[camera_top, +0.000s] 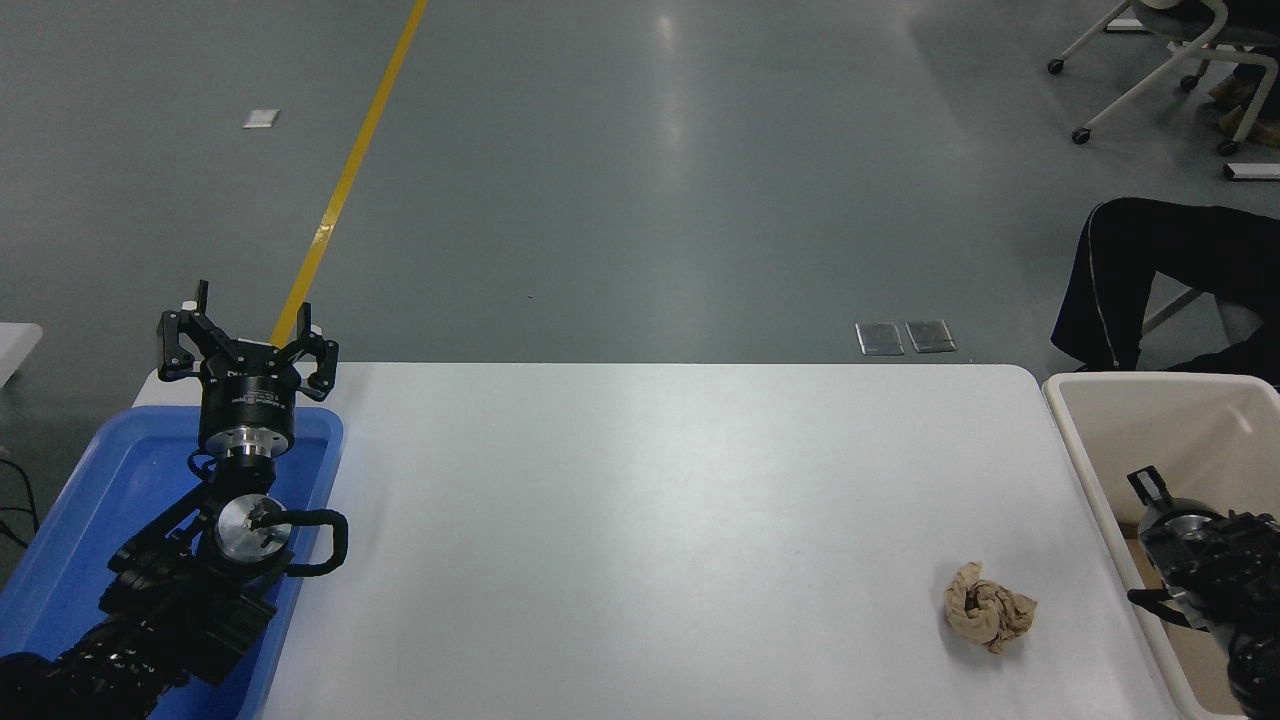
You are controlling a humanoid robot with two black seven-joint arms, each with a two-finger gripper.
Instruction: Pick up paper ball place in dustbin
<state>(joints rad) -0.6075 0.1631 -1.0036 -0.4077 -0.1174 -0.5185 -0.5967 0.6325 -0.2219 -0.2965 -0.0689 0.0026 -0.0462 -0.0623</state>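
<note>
- Paper ball (989, 606) lies on table (640, 520), lower right, just left of dustbin (1090, 470).
- Right gripper (1165, 545) over the dustbin; finger state unclear.
- Left gripper (247, 335) parked lower left above blue tray (90, 500), fingers apart.

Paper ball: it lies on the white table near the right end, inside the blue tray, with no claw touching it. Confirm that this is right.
Not quite. The head view shows the paper ball lying on the bare white table near its right end, not inside the blue tray, which sits at the far left. No claw touches it.
</note>
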